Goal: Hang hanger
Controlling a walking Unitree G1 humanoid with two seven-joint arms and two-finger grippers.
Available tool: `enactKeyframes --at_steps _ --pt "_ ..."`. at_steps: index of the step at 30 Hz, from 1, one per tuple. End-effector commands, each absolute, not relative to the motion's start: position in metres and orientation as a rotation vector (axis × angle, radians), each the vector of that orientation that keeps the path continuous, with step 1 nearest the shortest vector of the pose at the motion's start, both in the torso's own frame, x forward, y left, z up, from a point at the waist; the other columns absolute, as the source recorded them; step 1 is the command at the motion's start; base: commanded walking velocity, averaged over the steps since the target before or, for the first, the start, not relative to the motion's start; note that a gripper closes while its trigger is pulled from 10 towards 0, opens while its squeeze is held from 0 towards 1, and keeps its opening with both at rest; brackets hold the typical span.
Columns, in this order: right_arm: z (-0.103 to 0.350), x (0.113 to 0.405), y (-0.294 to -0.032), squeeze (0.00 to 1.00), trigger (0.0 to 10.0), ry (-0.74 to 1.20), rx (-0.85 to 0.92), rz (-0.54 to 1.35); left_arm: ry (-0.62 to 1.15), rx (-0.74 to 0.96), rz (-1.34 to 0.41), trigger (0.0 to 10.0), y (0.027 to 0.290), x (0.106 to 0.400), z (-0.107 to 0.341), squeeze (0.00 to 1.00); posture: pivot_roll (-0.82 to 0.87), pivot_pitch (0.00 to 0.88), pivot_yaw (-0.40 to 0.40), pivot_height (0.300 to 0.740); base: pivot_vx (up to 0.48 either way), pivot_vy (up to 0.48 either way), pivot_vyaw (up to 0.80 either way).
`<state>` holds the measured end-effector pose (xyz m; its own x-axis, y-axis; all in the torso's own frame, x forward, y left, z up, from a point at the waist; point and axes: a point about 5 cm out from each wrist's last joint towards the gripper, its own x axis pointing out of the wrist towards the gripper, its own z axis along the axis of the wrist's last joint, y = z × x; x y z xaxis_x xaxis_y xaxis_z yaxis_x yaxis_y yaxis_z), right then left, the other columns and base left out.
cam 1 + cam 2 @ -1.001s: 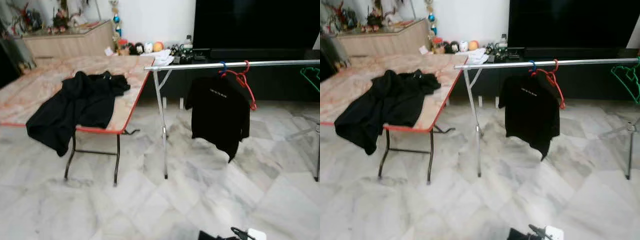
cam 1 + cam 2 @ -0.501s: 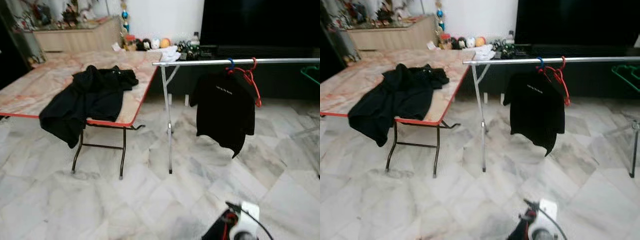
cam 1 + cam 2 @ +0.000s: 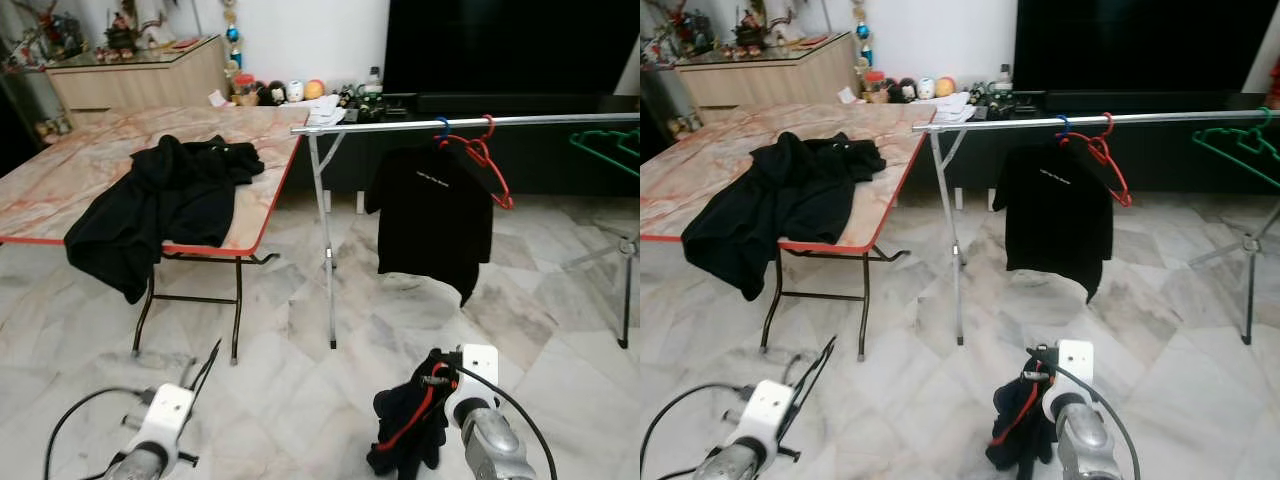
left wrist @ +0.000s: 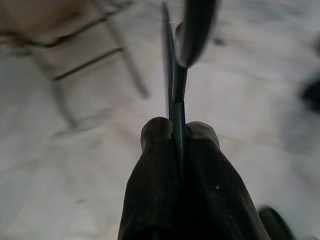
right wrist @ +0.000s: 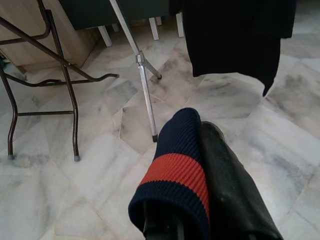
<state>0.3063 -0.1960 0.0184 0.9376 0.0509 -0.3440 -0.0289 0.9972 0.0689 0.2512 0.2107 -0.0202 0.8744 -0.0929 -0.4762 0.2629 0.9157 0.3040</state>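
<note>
My left gripper [image 4: 175,135] is low by my left side over the marble floor [image 3: 300,400], and its two black fingers [image 4: 155,150] are pressed together on a thin dark wire hanger [image 4: 172,95]. The wire runs straight up out of the pinch as a narrow blade-like line, with a thicker dark curve at its top; in the head views it shows as slim black strokes rising from the gripper [image 3: 205,365]. Its full shape I cannot make out.

My right gripper [image 5: 200,150] is low on my right, fingers closed on a dark navy garment [image 5: 175,170] with a red band across it. The cloth drapes over one finger and bunches in a dark heap with a red stripe below the wrist [image 3: 410,430].

Ahead stands a silver rail [image 3: 470,124] on thin legs. From it hangs a black T-shirt [image 3: 430,225] on a blue hook, with a red hanger [image 3: 490,165] just beside it, tilted down toward the right end. A green hanger [image 3: 605,150] hangs further along, near the right end.

To the left is a folding table [image 3: 60,180] with a red edge; a black garment [image 3: 160,205] lies on it and spills over its front edge.
</note>
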Motion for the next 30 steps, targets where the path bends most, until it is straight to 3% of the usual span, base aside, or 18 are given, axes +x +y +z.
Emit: enactKeyframes --at_steps 1,3,6,11,21,30 --pt "0.034 0.32 -0.188 0.0 10.0 0.309 0.031 0.1 0.542 0.351 -0.355 10.0 0.203 0.248 -0.025 0.0 0.0 0.0 0.076 0.74 0.0 0.0 0.0" --pt "0.029 0.321 -0.182 0.0 10.0 0.402 -0.088 0.179 0.59 0.394 -0.543 10.0 0.195 0.251 -0.022 0.0 0.01 0.0 0.069 0.74 0.0 0.0 0.0" --pt "0.024 0.32 -0.179 0.0 10.0 0.475 -0.18 0.236 0.629 0.456 -0.677 10.0 0.192 0.254 -0.018 0.0 0.01 0.0 0.066 0.74 0.0 0.0 0.0" --pt "0.026 0.324 -0.178 0.0 10.0 0.512 -0.203 0.223 0.671 0.47 -0.927 10.0 0.178 0.263 -0.001 0.0 0.01 0.0 0.056 0.74 0.0 0.0 0.0" --pt "0.037 0.337 -0.158 0.0 10.0 0.538 -0.049 0.253 0.587 0.331 -1.089 10.0 0.143 0.284 0.034 0.0 0.01 0.0 0.043 0.74 0.0 0.0 0.0" --pt "0.045 0.344 -0.148 0.0 10.0 0.552 -0.113 0.303 0.617 0.339 -1.265 10.0 0.134 0.278 0.05 0.0 0.01 0.0 0.031 0.74 0.0 0.0 0.0"
